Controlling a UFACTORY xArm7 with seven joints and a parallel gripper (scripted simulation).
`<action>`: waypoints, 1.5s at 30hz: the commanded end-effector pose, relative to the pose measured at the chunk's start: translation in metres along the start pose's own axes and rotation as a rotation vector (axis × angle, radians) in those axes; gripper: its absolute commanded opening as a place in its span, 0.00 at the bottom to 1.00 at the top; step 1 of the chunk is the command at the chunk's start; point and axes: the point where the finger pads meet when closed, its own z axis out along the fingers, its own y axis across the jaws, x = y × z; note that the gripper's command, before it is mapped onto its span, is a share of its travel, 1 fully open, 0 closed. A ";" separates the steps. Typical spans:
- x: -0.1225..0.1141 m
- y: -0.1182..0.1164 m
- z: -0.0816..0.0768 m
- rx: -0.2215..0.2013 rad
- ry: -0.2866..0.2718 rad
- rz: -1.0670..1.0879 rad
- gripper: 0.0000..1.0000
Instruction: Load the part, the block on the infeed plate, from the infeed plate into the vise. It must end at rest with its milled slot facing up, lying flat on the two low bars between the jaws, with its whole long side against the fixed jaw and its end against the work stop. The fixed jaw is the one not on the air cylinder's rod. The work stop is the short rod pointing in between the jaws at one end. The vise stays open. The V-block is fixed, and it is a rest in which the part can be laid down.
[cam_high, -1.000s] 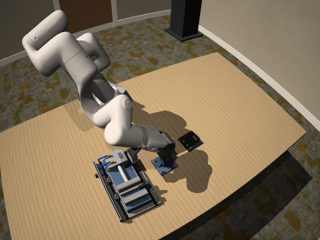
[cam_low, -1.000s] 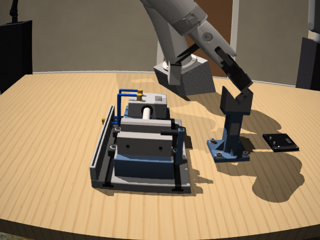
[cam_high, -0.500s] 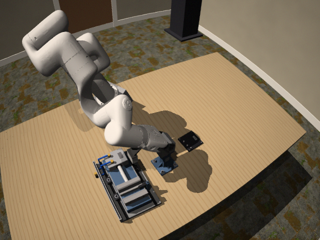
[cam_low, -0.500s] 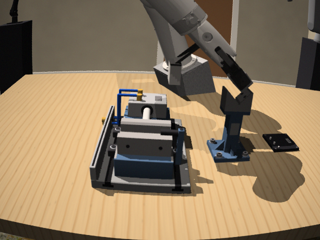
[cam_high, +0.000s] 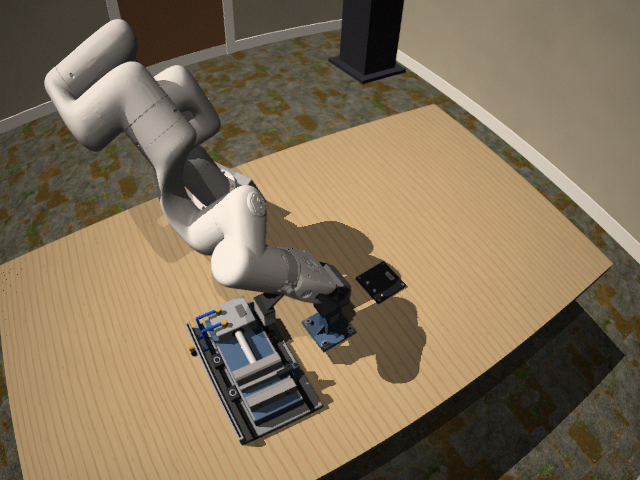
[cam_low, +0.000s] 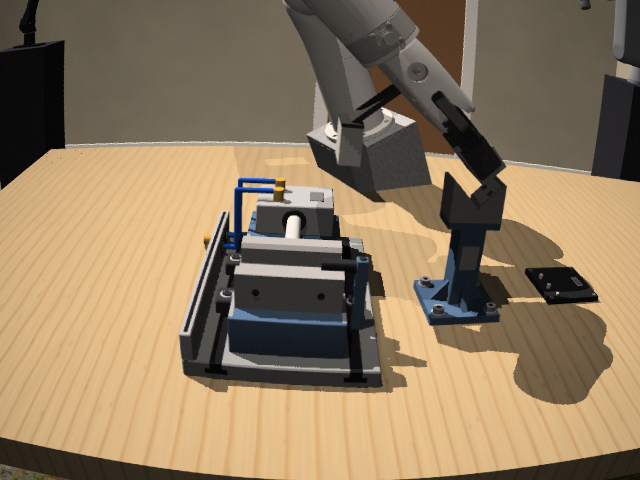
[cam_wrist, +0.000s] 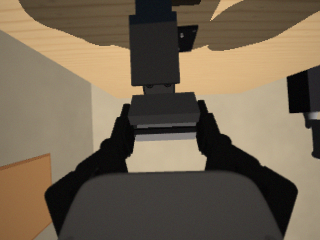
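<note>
We have the part (cam_wrist: 162, 115) clamped between the fingers of our gripper (cam_low: 483, 178), held in the notch of the V-block (cam_low: 467, 206); whether it already rests on the V faces we cannot tell. The infeed plate (cam_high: 381, 281), at three o'clock from the V-block in the exterior view, is bare, so pickup is done. The vise (cam_low: 289, 281), at nine o'clock from the V-block, stands open with nothing between its jaws. We judge ourselves partway through a regrasp: setting down, retaking with the slot up, carrying over, and seating against the fixed jaw (cam_low: 289, 284) and work stop (cam_low: 338, 266) all remain.
</note>
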 end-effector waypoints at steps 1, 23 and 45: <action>-0.001 -0.001 -0.001 0.003 0.014 -0.003 0.00; -0.003 -0.001 -0.001 0.003 0.176 -0.002 0.00; -0.006 -0.001 0.000 0.003 0.402 -0.002 0.00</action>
